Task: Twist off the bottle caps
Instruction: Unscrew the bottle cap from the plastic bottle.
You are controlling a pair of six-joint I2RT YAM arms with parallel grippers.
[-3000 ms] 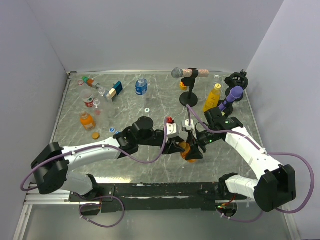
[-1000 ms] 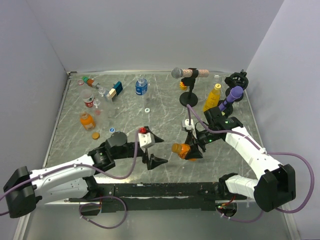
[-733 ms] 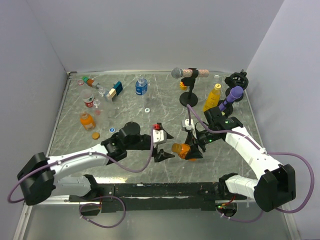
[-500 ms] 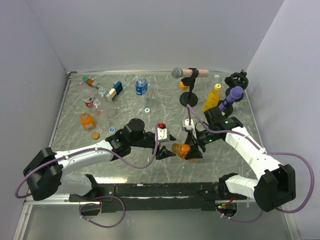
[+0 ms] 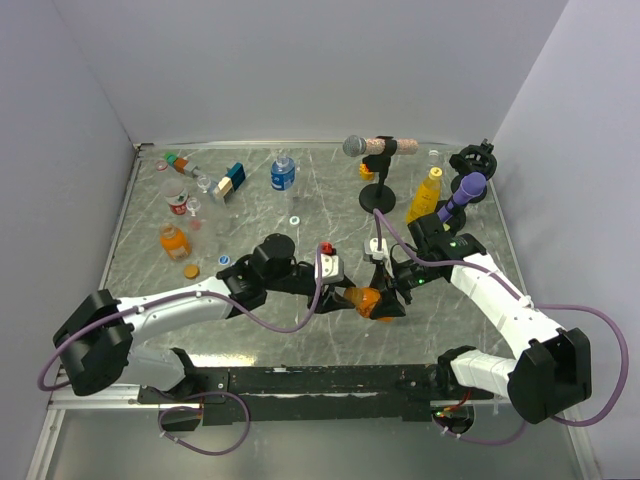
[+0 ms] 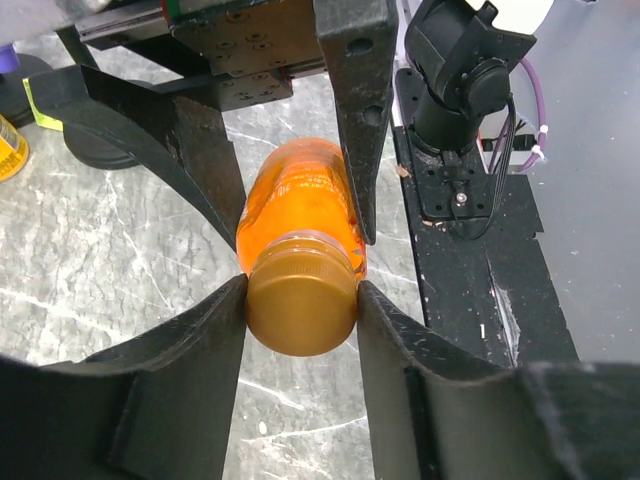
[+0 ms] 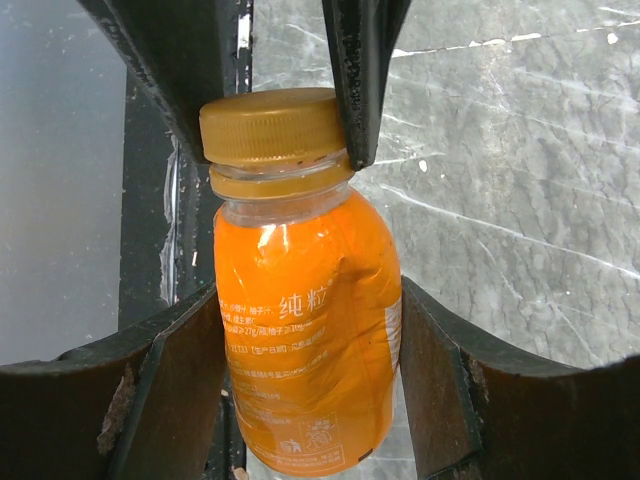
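A squat orange bottle (image 5: 370, 301) hangs sideways above the table, my right gripper (image 5: 386, 300) shut on its body. In the right wrist view both pads press the labelled bottle (image 7: 305, 330), and its orange cap (image 7: 272, 125) is at the top of that view. My left gripper (image 5: 347, 296) meets the bottle from the left. The left wrist view shows the cap (image 6: 302, 305) end-on, with the two fingers touching its sides and the left gripper (image 6: 302, 312) shut on it. The right gripper's fingers (image 6: 355, 120) flank the bottle (image 6: 300, 205) behind.
At the back stand a microphone on a stand (image 5: 376, 198), a yellow bottle (image 5: 424, 196) and a purple microphone (image 5: 462, 192). At the back left are a blue-label bottle (image 5: 283, 172), another orange bottle (image 5: 173, 240), a red can (image 5: 178, 203), blocks (image 5: 232, 180) and loose caps (image 5: 190, 270).
My left arm has swung right from the near left to the bottle, and its jaws have closed from wide open onto the cap. The right arm and bottle have stayed still.
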